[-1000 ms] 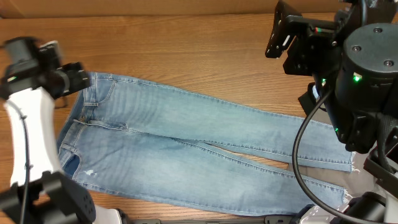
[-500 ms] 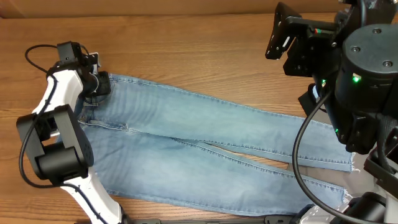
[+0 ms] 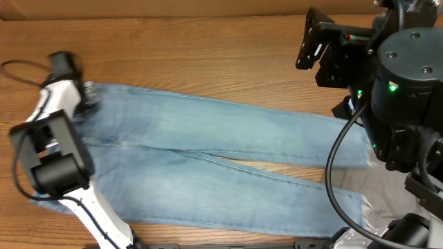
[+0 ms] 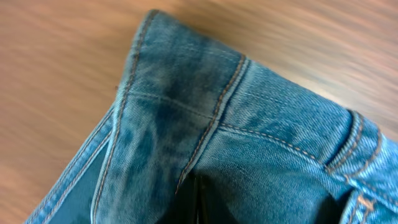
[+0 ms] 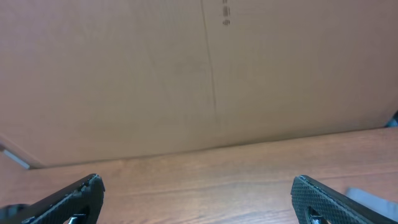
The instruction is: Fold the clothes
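The clothes, a pair of light blue jeans [image 3: 221, 138], lie flat across the wooden table [image 3: 208, 48]. The waist is at the left and both legs run right, where their ends slip under the right arm. My left gripper [image 3: 84, 97] is at the waistband's far left corner. In the left wrist view the jaws [image 4: 199, 208] are shut on a pinch of denim [image 4: 261, 124] beside a belt loop. My right gripper [image 3: 309, 43] hangs above the table's back right, away from the jeans. It is open, with nothing but bare wood between its fingers [image 5: 199, 190].
A cardboard wall [image 5: 186, 74] stands along the table's back edge. The right arm's black body and cable [image 3: 408, 104] cover the right side, by the leg ends. The left arm's white links [image 3: 52, 152] lie over the jeans' left edge.
My left gripper has come onto the waistband corner and shut on it. The jeans have been dragged left, their hems now at the right arm's edge. The right arm has stayed still.
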Robot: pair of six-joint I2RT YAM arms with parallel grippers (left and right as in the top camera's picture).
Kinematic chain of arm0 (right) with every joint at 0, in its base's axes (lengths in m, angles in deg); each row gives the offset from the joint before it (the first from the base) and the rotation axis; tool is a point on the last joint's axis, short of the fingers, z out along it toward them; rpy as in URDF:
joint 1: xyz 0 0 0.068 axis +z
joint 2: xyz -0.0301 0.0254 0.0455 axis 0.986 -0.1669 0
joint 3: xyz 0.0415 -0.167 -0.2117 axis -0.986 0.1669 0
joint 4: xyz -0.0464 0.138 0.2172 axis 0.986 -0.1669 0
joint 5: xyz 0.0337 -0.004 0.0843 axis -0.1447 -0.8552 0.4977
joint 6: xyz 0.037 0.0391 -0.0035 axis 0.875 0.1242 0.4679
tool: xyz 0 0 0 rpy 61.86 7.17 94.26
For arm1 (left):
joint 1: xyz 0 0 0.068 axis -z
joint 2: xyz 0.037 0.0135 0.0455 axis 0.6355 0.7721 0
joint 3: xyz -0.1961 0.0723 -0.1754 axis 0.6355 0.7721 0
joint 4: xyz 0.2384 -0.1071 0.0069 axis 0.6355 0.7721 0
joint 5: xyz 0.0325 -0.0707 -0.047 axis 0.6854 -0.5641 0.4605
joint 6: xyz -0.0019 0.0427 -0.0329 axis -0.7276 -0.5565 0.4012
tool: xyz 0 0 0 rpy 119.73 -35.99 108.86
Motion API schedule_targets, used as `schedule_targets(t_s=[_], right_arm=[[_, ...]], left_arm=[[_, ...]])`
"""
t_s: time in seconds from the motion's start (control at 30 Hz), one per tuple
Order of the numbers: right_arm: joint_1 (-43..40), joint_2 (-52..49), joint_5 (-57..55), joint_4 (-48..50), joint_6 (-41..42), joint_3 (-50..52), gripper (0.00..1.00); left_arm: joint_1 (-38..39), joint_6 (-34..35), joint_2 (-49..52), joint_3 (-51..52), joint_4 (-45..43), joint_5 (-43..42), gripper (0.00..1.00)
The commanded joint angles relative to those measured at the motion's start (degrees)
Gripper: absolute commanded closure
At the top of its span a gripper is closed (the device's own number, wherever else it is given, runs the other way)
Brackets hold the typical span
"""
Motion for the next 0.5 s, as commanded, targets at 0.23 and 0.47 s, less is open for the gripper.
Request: schedule_targets(t_s=[0.23, 0.47], right_arm=[[-4.61, -1.16, 0.00, -5.29, 10.51, -0.02, 0.00], [-12.17, -4.76, 11.19, -9.01, 11.10, -0.02, 0.00]], left_arm=[[-19.96, 6.12, 3.76, -7.48, 10.80, -4.04, 0.96], [-19.98, 0.31, -2.75, -16.76, 16.44, -18.97, 0.85]])
